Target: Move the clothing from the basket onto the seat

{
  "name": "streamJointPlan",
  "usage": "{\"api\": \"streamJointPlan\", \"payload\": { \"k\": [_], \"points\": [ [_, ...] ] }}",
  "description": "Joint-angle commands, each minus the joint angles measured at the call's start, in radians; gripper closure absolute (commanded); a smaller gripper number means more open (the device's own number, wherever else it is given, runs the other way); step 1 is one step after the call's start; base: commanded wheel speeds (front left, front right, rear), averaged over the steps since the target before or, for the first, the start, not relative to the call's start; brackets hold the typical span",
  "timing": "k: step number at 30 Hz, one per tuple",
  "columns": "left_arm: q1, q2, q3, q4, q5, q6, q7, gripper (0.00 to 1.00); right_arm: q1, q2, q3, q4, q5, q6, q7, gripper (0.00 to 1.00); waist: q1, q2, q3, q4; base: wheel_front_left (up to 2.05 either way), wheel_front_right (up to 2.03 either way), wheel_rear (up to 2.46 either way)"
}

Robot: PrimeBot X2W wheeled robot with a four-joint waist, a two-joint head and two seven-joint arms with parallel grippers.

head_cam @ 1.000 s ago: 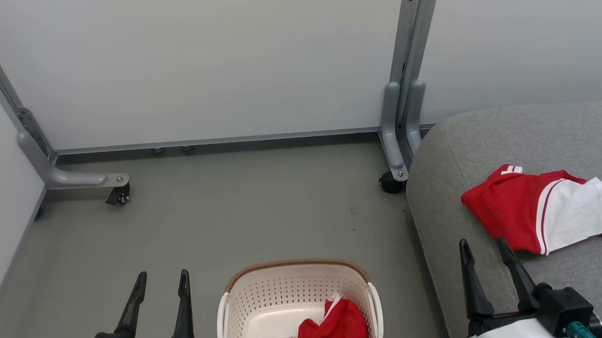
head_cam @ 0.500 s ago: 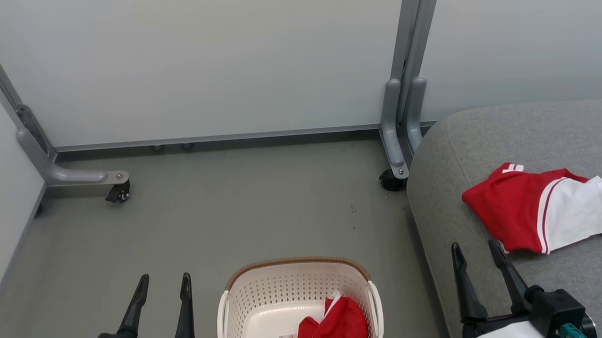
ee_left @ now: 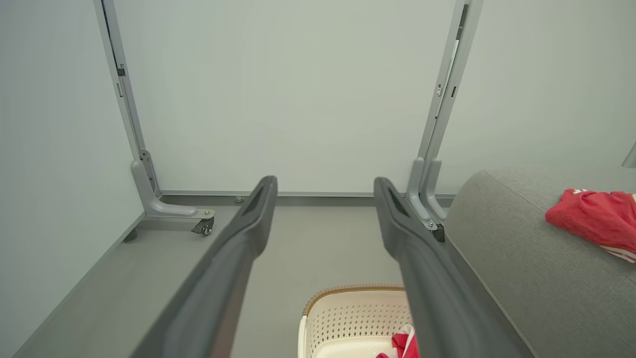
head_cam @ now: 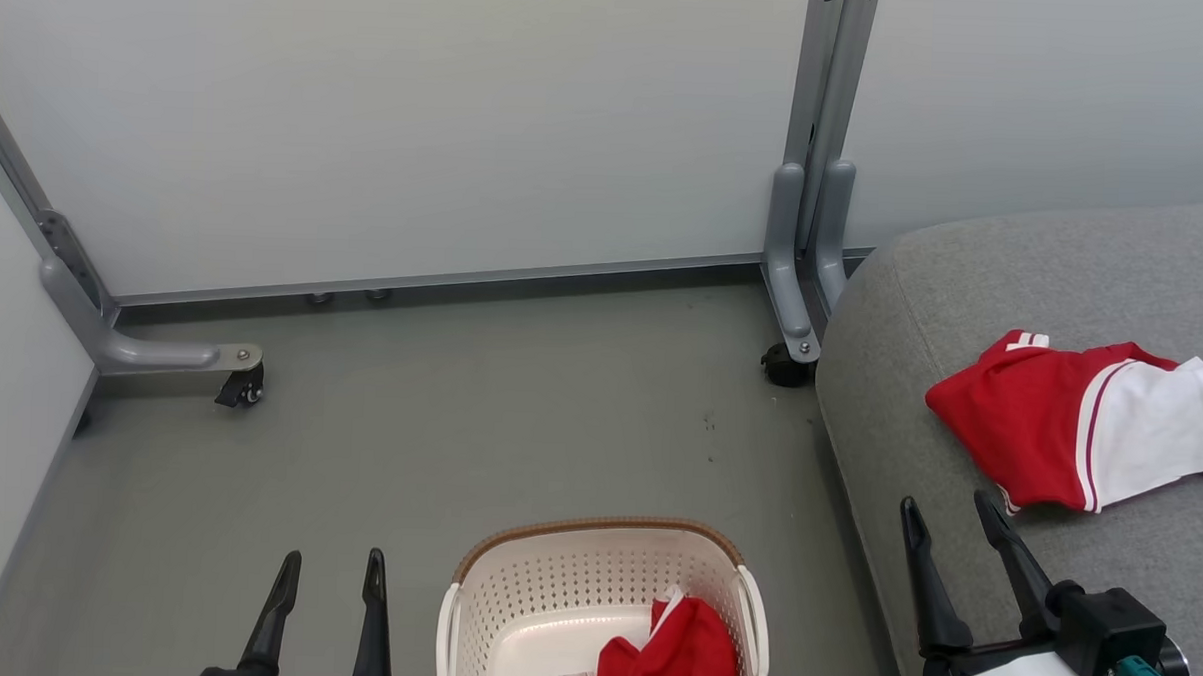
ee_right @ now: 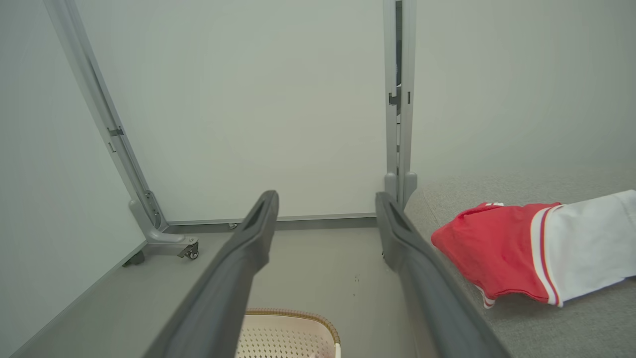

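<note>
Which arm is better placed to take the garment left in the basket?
Probably the right. The red garment lies in the right side of the basket, nearer the open right gripper, which hangs by the seat. The open left gripper is farther off.

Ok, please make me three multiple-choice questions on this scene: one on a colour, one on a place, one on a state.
1. The rim of the basket is: A brown, B blue, C black.
2. The red-and-white garment lies: A in the basket, B on the seat, C on the floor.
3. The right gripper is: A open and empty, B shut on the garment, C shut on the basket.
Answers: 1 A, the woven-look rim is brown; 2 B, it is spread on the grey cushion; 3 A, its fingers stand apart with nothing between them.
</note>
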Motion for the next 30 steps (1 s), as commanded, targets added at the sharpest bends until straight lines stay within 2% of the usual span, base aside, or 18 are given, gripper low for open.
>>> {"api": "streamJointPlan", "payload": {
  "k": [1,19,25,30],
  "points": [
    [0.005,0.001,-0.002,0.003,0.003,0.0,0.0,0.0,0.012,0.003,0.002,0.002,0.004,-0.001,-0.003,0.0,0.0001,0.0,-0.001,-0.001,0.0,0.0,0.0],
    [0.025,0.001,-0.018,0.011,-0.003,-0.005,0.0,0.0,0.024,-0.008,0.01,-0.002,-0.009,-0.001,-0.003,0.0,0.0001,0.0,0.019,-0.004,0.0,0.0,0.0],
    [0.006,0.001,-0.029,0.016,-0.007,-0.011,0.0,0.0,0.01,-0.009,0.002,-0.006,-0.023,-0.001,-0.003,0.0,0.0001,0.0,0.066,-0.003,0.0,0.0,0.0],
    [-0.039,0.001,-0.042,0.025,-0.011,-0.023,0.0,0.0,-0.016,-0.018,-0.014,-0.018,-0.029,-0.001,-0.003,0.0,0.0001,0.0,0.146,0.002,0.0,0.0,0.0]
  ]
}}
